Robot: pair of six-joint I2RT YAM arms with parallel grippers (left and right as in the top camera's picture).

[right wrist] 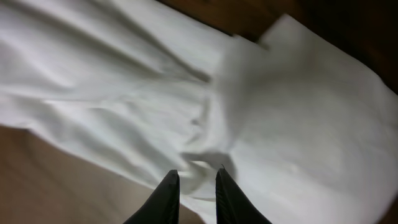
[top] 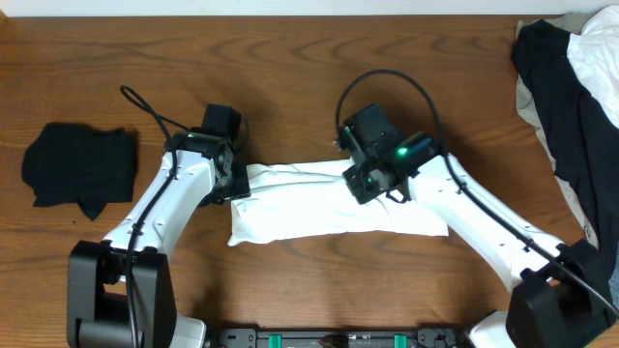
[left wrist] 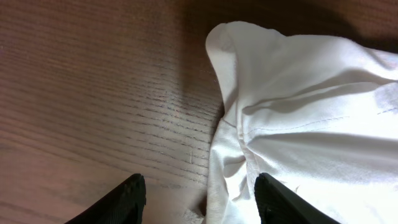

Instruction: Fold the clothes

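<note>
White T-shirt (top: 309,217), folded into a long band, lies mid-table (top: 290,58) between both arms. At its left edge the left gripper (left wrist: 202,202) straddles the hem, fingers wide apart; over its middle the right gripper (right wrist: 198,186) hovers, fingers a sliver apart, any pinch unclear. Farther out: black garment (top: 77,164) left, dark heap (top: 571,106) far right.

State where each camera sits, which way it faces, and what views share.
Overhead: above the table, facing straight down; both arms show, at the white T-shirt.
Left wrist: on the left arm, facing down at the T-shirt's edge; left tool shows.
Right wrist: on the right arm, facing down at the T-shirt; right tool shows.
Shared: the T-shirt.
</note>
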